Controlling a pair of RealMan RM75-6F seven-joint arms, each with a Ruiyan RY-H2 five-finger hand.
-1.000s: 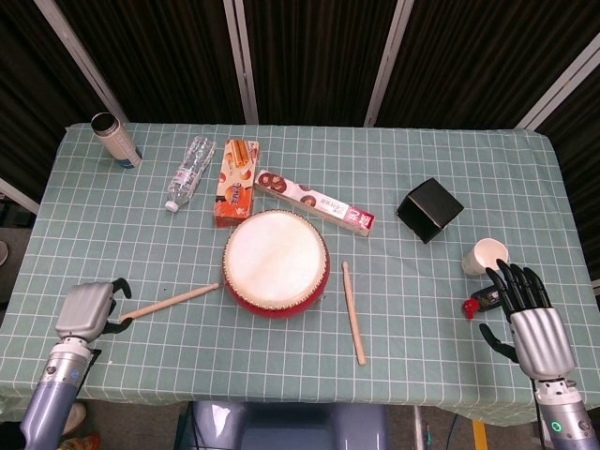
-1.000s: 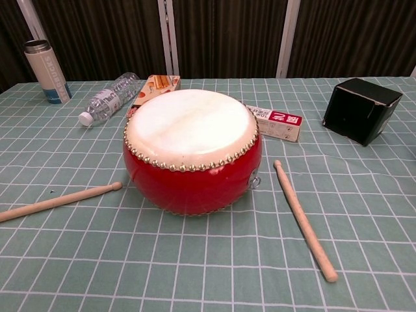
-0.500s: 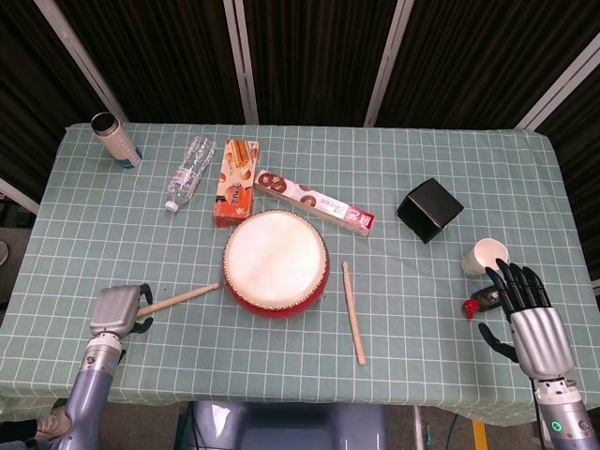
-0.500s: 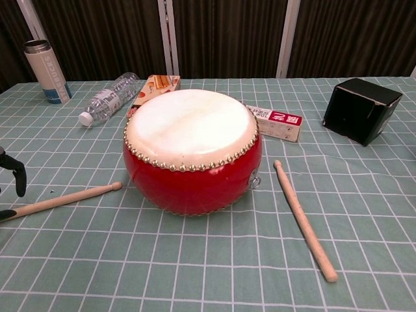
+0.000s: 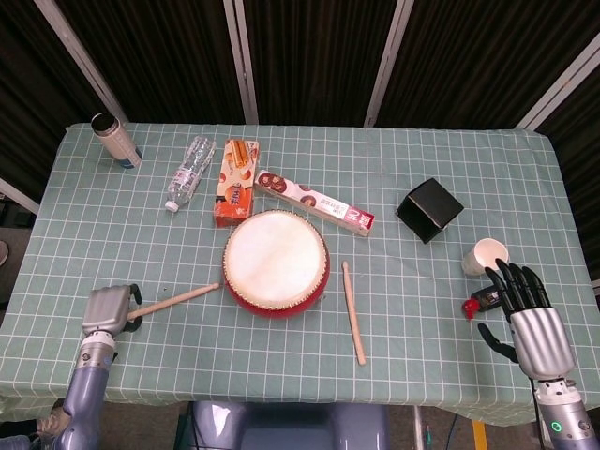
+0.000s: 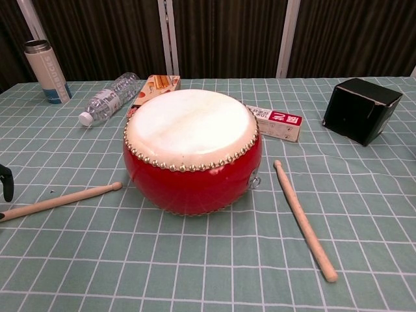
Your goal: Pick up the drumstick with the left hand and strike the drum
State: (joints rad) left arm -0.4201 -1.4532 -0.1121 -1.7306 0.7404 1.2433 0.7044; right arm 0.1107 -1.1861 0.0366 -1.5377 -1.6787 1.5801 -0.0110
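The red drum (image 5: pixel 276 262) (image 6: pixel 192 149) with a pale skin stands mid-table. One wooden drumstick (image 5: pixel 176 299) (image 6: pixel 62 200) lies flat to its left, tip toward the drum. My left hand (image 5: pixel 106 310) is over the stick's butt end; in the chest view a dark finger (image 6: pixel 6 183) hangs just above the stick at the left edge, apart from it. A second drumstick (image 5: pixel 353 312) (image 6: pixel 304 218) lies right of the drum. My right hand (image 5: pixel 525 314) hovers at the right edge of the table, fingers spread, holding nothing.
Behind the drum lie a snack box (image 5: pixel 234 182), a long carton (image 5: pixel 314 202) and a water bottle (image 5: pixel 190 172). A flask (image 5: pixel 115 139) stands far left, a black box (image 5: pixel 429 209) at right. A white cup (image 5: pixel 486 255) and a small red object (image 5: pixel 472 304) sit by my right hand.
My left hand moved down onto the stick's butt end, then eased slightly left. The drumstick still lies where it was. The right hand has not moved.
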